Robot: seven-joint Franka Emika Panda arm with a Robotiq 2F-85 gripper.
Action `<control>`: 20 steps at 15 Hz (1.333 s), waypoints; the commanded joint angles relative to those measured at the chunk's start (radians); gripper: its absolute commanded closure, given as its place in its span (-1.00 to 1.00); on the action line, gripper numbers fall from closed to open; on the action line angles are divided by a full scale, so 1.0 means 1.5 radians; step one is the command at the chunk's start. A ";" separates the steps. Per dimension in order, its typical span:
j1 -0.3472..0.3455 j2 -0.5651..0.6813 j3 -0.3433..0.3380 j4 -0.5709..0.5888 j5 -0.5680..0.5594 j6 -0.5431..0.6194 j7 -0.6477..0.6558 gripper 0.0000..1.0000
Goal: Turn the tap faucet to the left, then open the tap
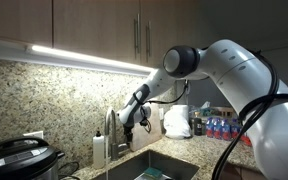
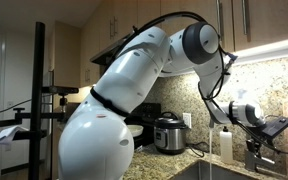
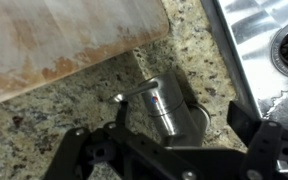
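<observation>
The gripper (image 3: 164, 140) hangs spread wide over the tap (image 3: 169, 108), jaws on either side of its silver body and lever, gripping nothing as far as I can tell. The tap stands on the counter (image 3: 44, 125) just beside the sink (image 3: 249, 45). Which way the spout faces is unclear, so the turn may be done; a thin stream of water shows, so opening seems done
</observation>
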 commanded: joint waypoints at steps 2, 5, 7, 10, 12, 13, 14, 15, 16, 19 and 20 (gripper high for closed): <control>-0.021 -0.020 0.030 -0.016 -0.005 0.007 -0.031 -1.00; -0.029 -0.028 0.053 -0.028 0.001 0.019 -0.059 -1.00; -0.034 -0.032 0.058 -0.034 0.007 0.027 -0.056 -1.00; -0.044 -0.045 0.059 -0.053 0.009 0.045 -0.050 -1.00; -0.053 -0.055 0.065 -0.068 0.008 0.059 -0.056 -1.00; -0.055 -0.060 0.066 -0.077 0.007 0.063 -0.054 -1.00; -0.063 -0.066 0.075 -0.087 0.010 0.064 -0.062 -1.00; -0.073 -0.074 0.085 -0.098 0.016 0.058 -0.071 -1.00; -0.075 -0.084 0.086 -0.112 0.017 0.054 -0.069 -1.00; -0.074 -0.118 0.073 -0.162 0.014 0.047 -0.050 -1.00; -0.070 -0.131 0.063 -0.178 0.010 0.043 -0.042 -1.00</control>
